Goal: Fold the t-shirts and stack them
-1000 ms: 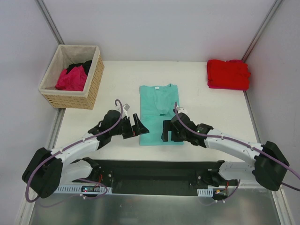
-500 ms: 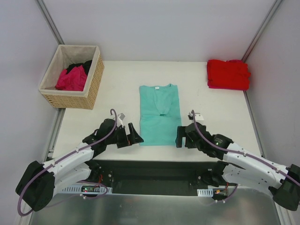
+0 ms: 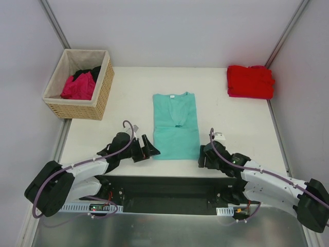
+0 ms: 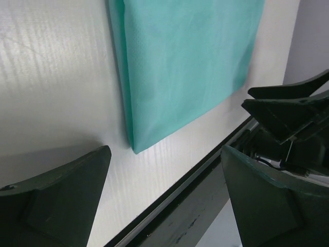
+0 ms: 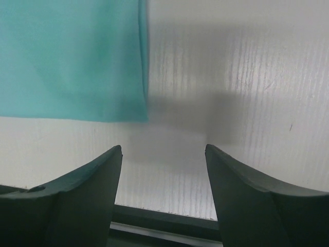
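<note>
Teal t-shirt (image 3: 176, 126): centre of table (image 3: 128, 98), flat, sleeves folded in, narrow panel, collar at far end; red t-shirt (image 3: 250, 81) folded at far right corner; magenta t-shirt (image 3: 78, 87) and black t-shirt (image 3: 93, 72) in basket (image 3: 103, 95), far left.
Left gripper (image 3: 149, 148) just beside near-left hem corner; right gripper (image 3: 204, 156) just beside near-right corner; both sets of jaws apart, nothing between; fingertips possibly clear of table, view unclear.
Step judged: hem-to-collar fold, grasp not yet made.
Next calls for: matched pinch on both corners; even lift; carry toward collar without dragging.
</note>
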